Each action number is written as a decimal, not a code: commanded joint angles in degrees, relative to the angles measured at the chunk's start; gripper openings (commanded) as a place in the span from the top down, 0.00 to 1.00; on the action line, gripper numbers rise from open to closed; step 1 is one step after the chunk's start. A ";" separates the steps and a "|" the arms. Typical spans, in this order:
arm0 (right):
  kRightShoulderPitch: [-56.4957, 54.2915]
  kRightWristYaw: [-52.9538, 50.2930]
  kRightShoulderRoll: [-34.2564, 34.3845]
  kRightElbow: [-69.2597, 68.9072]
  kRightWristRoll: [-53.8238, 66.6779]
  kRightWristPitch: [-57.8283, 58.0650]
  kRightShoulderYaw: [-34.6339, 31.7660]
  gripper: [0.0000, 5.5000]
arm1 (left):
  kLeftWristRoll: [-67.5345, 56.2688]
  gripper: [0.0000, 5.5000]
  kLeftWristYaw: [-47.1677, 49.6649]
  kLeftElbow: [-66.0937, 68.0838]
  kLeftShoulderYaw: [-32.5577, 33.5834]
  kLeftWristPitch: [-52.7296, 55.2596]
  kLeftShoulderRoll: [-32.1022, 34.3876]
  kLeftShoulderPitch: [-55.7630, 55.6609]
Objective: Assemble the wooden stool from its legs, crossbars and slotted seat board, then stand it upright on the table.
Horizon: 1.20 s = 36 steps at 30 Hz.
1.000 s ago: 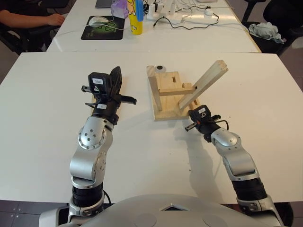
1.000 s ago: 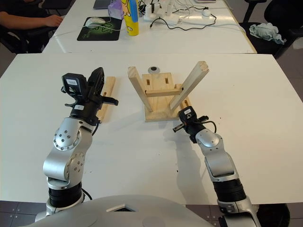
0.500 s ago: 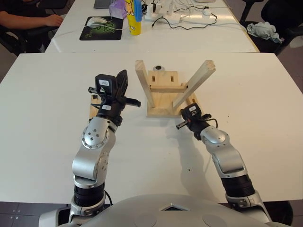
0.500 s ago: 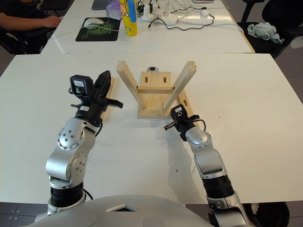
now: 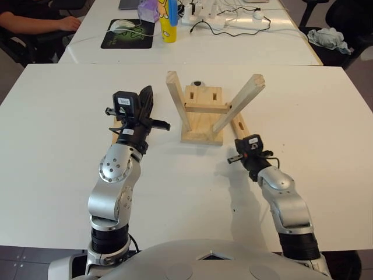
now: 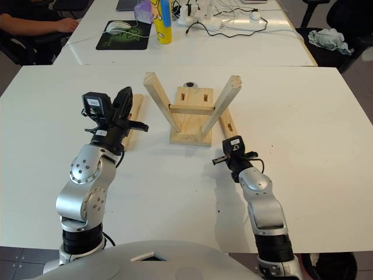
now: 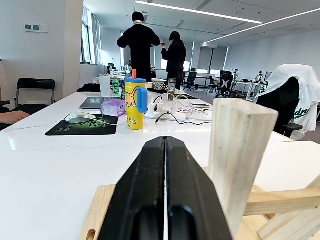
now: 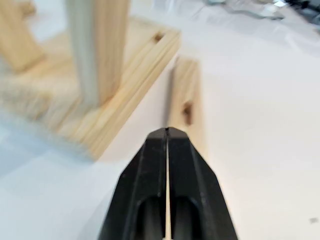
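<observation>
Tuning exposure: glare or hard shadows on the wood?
Left eye view: even light, no glare on the stool, faint shadow on the table. Left wrist view: bright ceiling strips, leg evenly lit. Right wrist view: thin shadow beside the loose bar.

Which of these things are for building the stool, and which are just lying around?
For the stool:
seat board
left leg
right leg
crossbar
loose piece on the right
loose piece on the left

Just lying about, on the far table:
yellow bottle
mouse pad
mouse
cables

And on the chair at the right:
crumpled cloth
</observation>
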 commanded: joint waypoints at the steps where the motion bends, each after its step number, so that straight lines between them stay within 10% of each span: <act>1: -6.20 -5.04 3.12 -2.09 0.20 -1.56 -2.90 1.00 | 0.93 1.00 0.51 1.21 -0.06 -1.19 -0.39 -2.32; 36: -11.72 -2.56 3.77 2.11 -0.49 0.06 3.81 1.00 | 3.01 1.00 -2.44 6.21 -5.76 4.73 0.55 -3.54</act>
